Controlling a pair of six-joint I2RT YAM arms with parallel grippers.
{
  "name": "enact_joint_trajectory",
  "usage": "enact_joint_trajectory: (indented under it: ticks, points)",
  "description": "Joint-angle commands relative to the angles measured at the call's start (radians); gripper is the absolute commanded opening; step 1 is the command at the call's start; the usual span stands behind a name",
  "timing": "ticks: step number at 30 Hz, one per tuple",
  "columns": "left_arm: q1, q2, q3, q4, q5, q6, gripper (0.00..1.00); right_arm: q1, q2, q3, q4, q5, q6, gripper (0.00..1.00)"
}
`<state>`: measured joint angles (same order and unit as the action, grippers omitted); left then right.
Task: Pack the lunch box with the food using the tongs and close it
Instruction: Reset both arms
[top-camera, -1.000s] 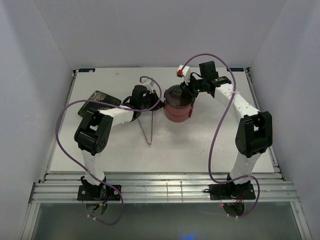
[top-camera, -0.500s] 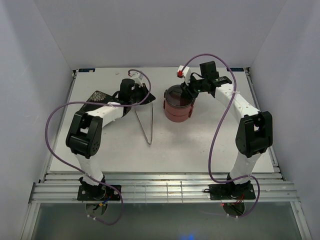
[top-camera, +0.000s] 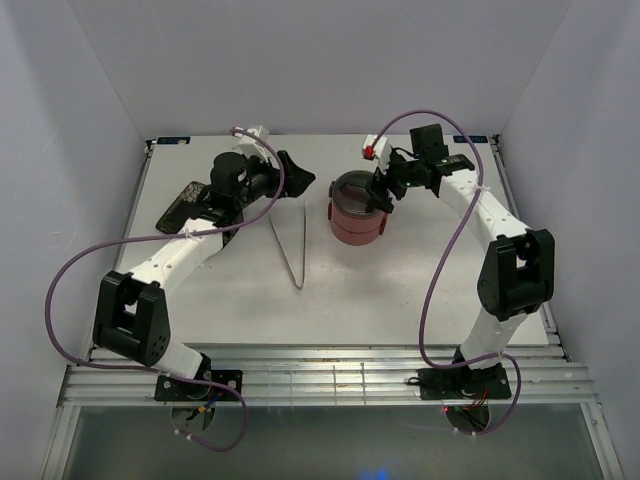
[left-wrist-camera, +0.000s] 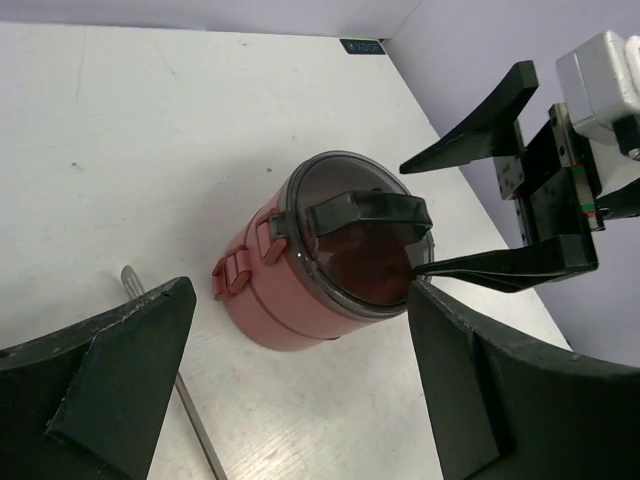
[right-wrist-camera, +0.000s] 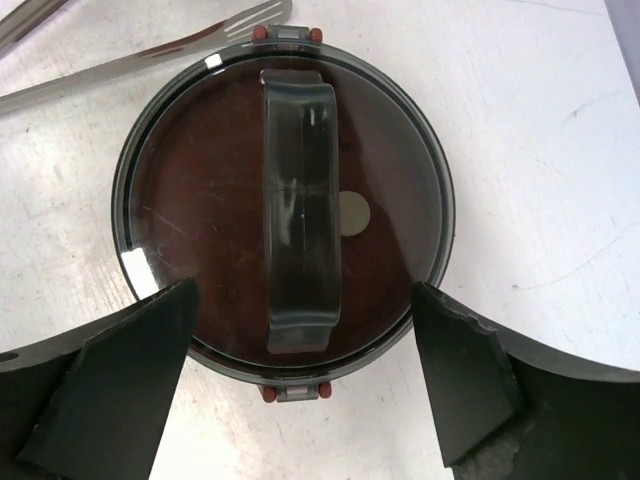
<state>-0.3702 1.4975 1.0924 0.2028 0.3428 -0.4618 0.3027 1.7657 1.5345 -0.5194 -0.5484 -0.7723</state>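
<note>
The lunch box (top-camera: 357, 212) stands stacked mid-table with its dark round lid (right-wrist-camera: 285, 200) on and the lid's handle (right-wrist-camera: 300, 210) lying flat. Its side clips (left-wrist-camera: 238, 272) face the left wrist view. No food shows in any view. The tongs (top-camera: 291, 246) lie flat on the table to the left of the box, their V pointing toward the near edge. My left gripper (top-camera: 292, 175) hovers open above the tongs' far ends, holding nothing. My right gripper (right-wrist-camera: 300, 390) is open just over the lid, its fingers (left-wrist-camera: 510, 268) straddling it without gripping.
A dark patterned square plate (top-camera: 188, 203) lies at the far left, partly under my left arm. Purple cables loop beside both arms. White walls close in the table on three sides.
My left arm has pulled back to the left, away from the tongs, and its jaws have opened. My right gripper's jaws have opened wide above the lid. The tongs and the lunch box have stayed put.
</note>
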Motion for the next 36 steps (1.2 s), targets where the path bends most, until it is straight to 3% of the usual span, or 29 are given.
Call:
enact_joint_trajectory:
  ticks: [1, 4, 5, 8, 15, 24, 36]
  points:
    - [0.001, -0.068, -0.031, -0.016, -0.044, 0.011, 0.98, -0.001, -0.058, -0.036, 0.008, 0.065, 0.062, 0.94]
    - [0.001, -0.147, -0.055, -0.014, -0.062, 0.005, 0.98, -0.001, -0.136, -0.072, 0.132, 0.110, 0.219, 0.99]
    - [0.001, -0.170, -0.066, -0.016, -0.057, 0.006, 0.98, -0.001, -0.161, -0.109, 0.165, 0.104, 0.267, 0.92]
    - [0.001, -0.258, -0.101, -0.022, -0.022, 0.021, 0.98, -0.001, -0.262, -0.192, 0.314, 0.093, 0.498, 0.90]
    - [0.002, -0.448, -0.245, -0.049, -0.044, 0.029, 0.98, 0.001, -0.490, -0.348, 0.364, 0.232, 0.888, 0.90]
    - [0.004, -0.534, -0.336, -0.054, 0.019, 0.008, 0.98, 0.001, -0.739, -0.519, 0.401, 0.432, 0.981, 0.90]
    - [0.004, -0.608, -0.339, -0.075, -0.031, 0.026, 0.98, 0.001, -0.764, -0.524, 0.368, 0.429, 0.955, 0.90]
